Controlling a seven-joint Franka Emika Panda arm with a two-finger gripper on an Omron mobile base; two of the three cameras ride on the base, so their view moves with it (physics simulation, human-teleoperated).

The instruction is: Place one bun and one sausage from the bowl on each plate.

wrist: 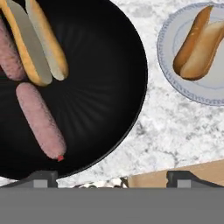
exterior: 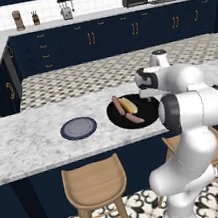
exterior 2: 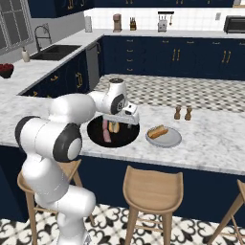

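over the black bowl (wrist: 109, 87), gripper (wrist: 111, 178) spread wide and empty

at the upper left of the hand view one split bun (wrist: 37, 41) and two sausages (wrist: 41, 120) lie in the bowl; at the upper right another bun (wrist: 199, 41) sits on the pale grey plate (wrist: 168, 74) (the blue-grey plate (exterior: 78, 128), left of the bowl in the left base view, is bare). the nearer sausage looks light, smooth and apt to roll, so i'd pinch it across its middle.

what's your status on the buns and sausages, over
Gripper open, empty, over the bowl edge. One bun, two sausages in bowl; pale grey plate has a bun only. Nothing in the way.
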